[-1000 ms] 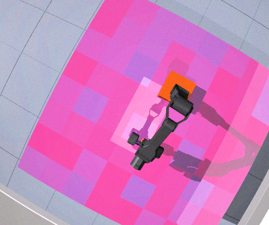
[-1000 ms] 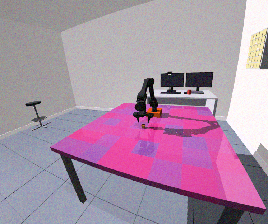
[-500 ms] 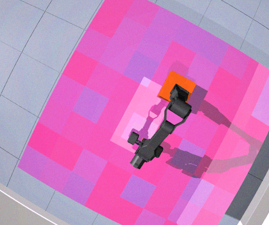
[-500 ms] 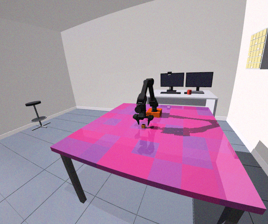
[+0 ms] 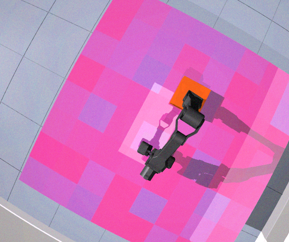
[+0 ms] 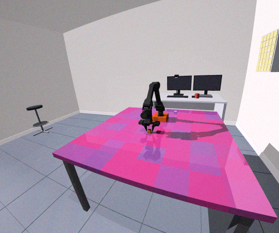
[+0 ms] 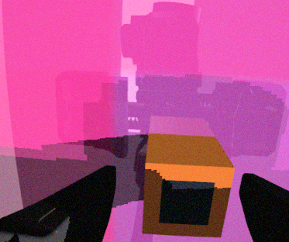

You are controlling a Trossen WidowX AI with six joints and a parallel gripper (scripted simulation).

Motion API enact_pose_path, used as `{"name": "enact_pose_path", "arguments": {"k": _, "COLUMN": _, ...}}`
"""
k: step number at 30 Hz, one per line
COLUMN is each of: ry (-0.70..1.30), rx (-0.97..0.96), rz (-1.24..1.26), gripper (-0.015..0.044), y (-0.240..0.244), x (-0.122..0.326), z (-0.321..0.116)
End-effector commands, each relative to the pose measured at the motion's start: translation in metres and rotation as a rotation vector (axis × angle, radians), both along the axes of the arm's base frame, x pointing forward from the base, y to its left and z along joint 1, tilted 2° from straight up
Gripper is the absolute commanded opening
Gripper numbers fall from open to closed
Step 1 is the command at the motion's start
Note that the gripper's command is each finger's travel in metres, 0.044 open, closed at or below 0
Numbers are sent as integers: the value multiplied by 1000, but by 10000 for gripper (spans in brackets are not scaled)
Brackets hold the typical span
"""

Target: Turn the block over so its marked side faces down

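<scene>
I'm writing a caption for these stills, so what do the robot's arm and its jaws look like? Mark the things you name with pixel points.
The arm (image 5: 169,146) (image 6: 155,92) is matte black to dark grey, built of chunky segments with thick rounded joints. Its jaws are two black fingers that taper toward blunt, rounded tips, with a small pale streak on one in the wrist view. I can make out no lettering.

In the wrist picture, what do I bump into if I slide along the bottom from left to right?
One gripper finger → the orange block with its dark square mark → the other gripper finger.
</scene>
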State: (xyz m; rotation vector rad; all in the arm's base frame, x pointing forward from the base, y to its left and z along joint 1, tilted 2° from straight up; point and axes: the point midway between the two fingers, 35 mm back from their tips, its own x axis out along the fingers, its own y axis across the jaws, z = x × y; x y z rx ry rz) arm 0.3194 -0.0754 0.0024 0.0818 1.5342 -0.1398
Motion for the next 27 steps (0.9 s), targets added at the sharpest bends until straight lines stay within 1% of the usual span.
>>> {"name": "enact_pose_path", "arguments": {"k": 1, "ry": 2, "rx": -2, "rz": 3, "gripper": 151, "y": 0, "x": -1, "z": -1}}
{"name": "enact_pose_path", "arguments": {"k": 2, "ry": 2, "rx": -2, "rz": 3, "gripper": 125, "y": 0, "x": -1, "z": -1}}
{"name": "enact_pose_path", "arguments": {"k": 17, "ry": 2, "rx": -2, "rz": 3, "gripper": 25, "y": 0, "x": -1, "z": -1}}
{"name": "enact_pose_path", "arguments": {"k": 18, "ry": 2, "rx": -2, "rz": 3, "gripper": 0, "y": 0, "x": -1, "z": 0}}
{"name": "enact_pose_path", "arguments": {"k": 23, "ry": 2, "rx": -2, "rz": 3, "gripper": 0, "y": 1, "x": -1, "z": 28}}
{"name": "enact_pose_path", "arguments": {"k": 27, "ry": 2, "rx": -2, "rz": 3, "gripper": 0, "y": 1, "x": -1, "z": 29}}
